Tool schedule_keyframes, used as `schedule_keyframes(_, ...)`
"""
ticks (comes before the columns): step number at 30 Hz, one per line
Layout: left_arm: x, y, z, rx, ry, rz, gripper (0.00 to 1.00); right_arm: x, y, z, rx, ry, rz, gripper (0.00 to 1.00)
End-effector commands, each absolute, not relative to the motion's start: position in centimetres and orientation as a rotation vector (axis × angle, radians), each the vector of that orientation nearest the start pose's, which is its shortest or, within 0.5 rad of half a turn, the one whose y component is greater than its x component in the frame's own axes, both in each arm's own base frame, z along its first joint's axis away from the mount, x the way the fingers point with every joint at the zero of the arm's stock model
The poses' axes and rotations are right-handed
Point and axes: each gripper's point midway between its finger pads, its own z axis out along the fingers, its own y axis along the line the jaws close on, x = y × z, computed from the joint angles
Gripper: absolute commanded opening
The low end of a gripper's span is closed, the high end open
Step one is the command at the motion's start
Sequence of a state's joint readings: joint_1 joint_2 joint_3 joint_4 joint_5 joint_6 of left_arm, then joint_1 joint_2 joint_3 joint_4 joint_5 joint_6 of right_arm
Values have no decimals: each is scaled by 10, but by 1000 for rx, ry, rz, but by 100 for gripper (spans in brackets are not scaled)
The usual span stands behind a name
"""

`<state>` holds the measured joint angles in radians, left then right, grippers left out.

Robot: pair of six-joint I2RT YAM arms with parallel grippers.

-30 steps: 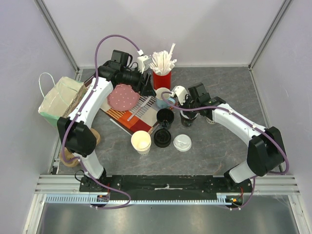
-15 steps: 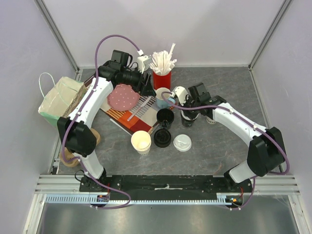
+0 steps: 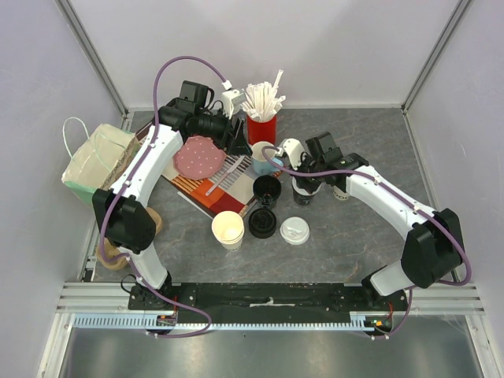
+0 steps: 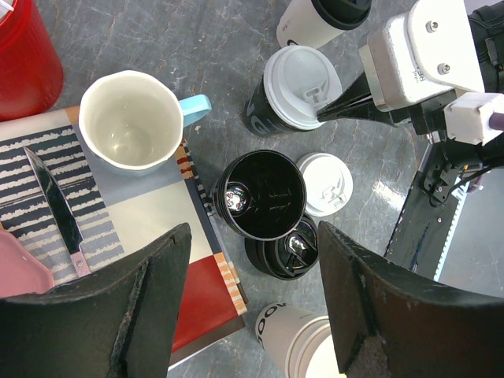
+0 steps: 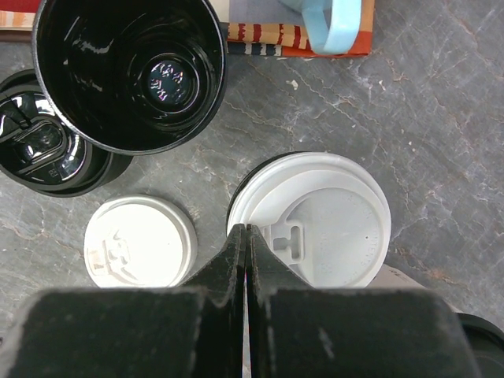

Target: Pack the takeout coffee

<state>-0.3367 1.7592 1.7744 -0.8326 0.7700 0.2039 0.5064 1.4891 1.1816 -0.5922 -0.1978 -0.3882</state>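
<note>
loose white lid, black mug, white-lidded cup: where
loose white lid (image 5: 140, 242), right wrist view, its middle
black mug (image 5: 168, 81), right wrist view, inside floor
white-lidded cup (image 5: 331, 224), right wrist view, lid top

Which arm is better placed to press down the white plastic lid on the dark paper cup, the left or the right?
Right. The shut right gripper sits at the rim of the white plastic lid; the open left gripper hangs over the glossy black mug.

A light-blue mug (image 4: 130, 118) stands empty on a striped mat (image 3: 213, 195). A red cup of white sticks (image 3: 262, 126) is at its 12 o'clock, a shiny black mug (image 4: 260, 193) at 6, and a pink plate (image 3: 199, 156) at 9. A knife (image 4: 55, 201) lies on the mat.
</note>
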Motion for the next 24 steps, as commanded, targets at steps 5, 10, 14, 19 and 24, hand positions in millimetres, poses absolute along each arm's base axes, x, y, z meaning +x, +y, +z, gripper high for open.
schedule_keyframes(5, 364, -253, 272, 968, 2040, -1006, 72, 320, 210, 156, -1128, 2163, 381, 0)
schedule_keyframes(10, 362, -253, 272, 970, 2040, -1009, 72, 325, 209, 154, -1122, 2170, 375, 0)
schedule_keyframes(14, 362, -253, 272, 971, 2039, -1009, 72, 326, 208, 149, -1126, 2188, 366, 0)
schedule_keyframes(19, 362, -253, 272, 974, 2038, -1005, 72, 327, 207, 144, -1129, 2203, 362, 0)
schedule_keyframes(24, 363, -254, 269, 972, 2045, -1016, 72, 326, 206, 143, -1133, 2209, 363, 0)
